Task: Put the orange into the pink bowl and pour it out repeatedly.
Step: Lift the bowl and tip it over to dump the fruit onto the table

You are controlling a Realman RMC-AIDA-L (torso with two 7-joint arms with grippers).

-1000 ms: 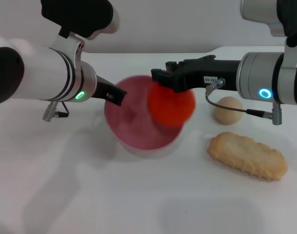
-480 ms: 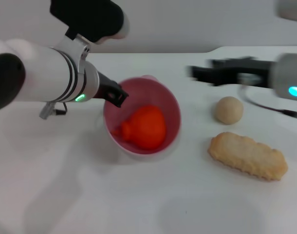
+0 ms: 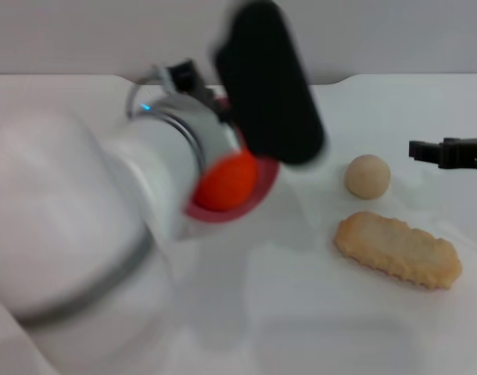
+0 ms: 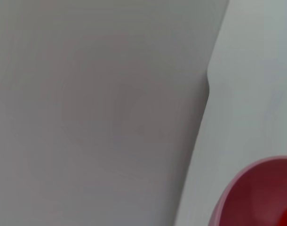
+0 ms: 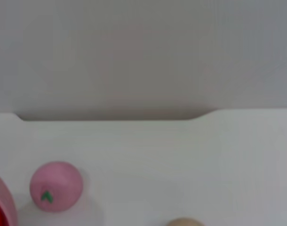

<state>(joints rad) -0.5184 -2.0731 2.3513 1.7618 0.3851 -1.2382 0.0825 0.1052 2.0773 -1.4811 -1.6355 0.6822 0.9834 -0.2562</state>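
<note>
One orange in one pink bowl, my left claw's state can't tell; right claw far right, looks part open, empty.

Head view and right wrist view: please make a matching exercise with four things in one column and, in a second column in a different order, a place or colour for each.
Things:
1. orange
2. beige ball
3. biscuit
4. small pink ball

Descriptions:
A. pink with a green mark, on the table beside the bowl's rim
B. long, golden and crumbly, lying flat on the table
C. inside the pink bowl, which the left arm holds tilted
D. round and pale, on the table just behind the biscuit

Pairs: 1-C, 2-D, 3-B, 4-A
</note>
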